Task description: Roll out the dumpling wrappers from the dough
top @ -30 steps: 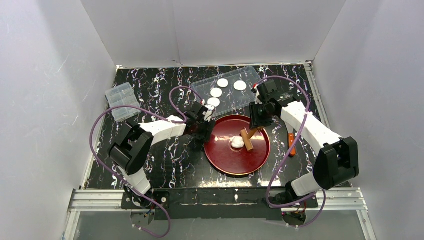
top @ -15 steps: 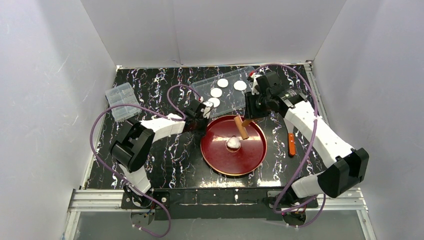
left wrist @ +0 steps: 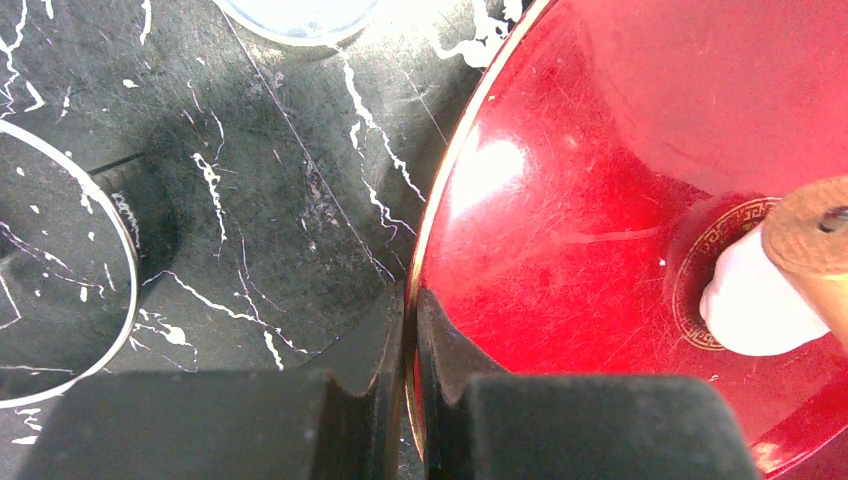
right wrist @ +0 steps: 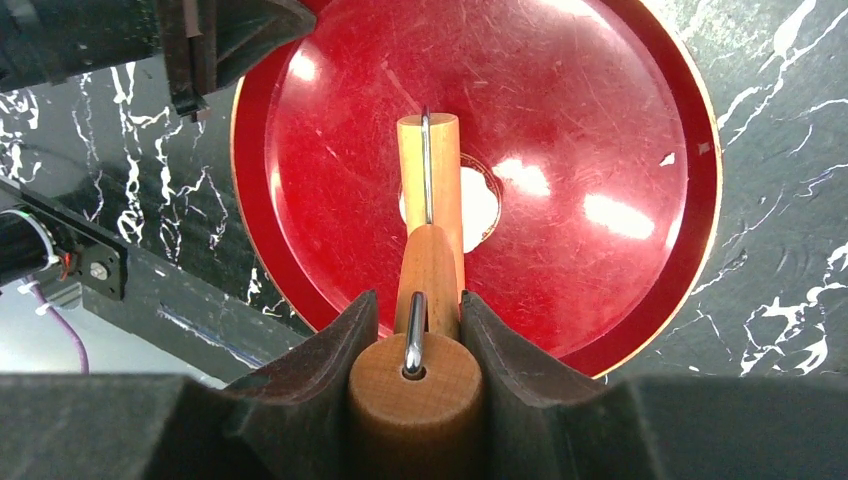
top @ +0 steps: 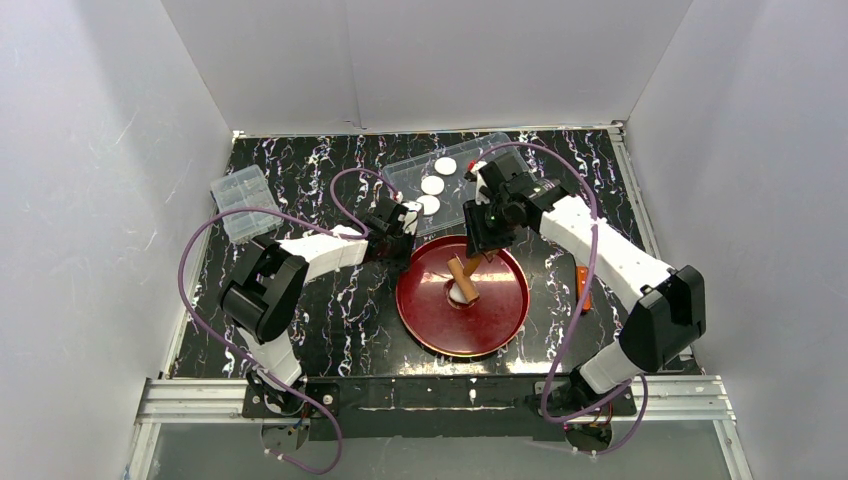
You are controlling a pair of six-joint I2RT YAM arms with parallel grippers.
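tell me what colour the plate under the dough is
The plate is glossy deep red with a thin gold edge, best seen in the right wrist view.

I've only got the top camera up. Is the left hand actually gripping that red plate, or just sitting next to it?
Observer: Gripping. In the left wrist view the left hand is shut on the rim of the red plate.
Operator: Is the roller touching the dough?
Observer: Yes. That same view shows the wooden roller with its end on the dough, which is a rounded lump.
Operator: How is it held?
Observer: The right wrist view shows the right hand shut on the roller's round handle.
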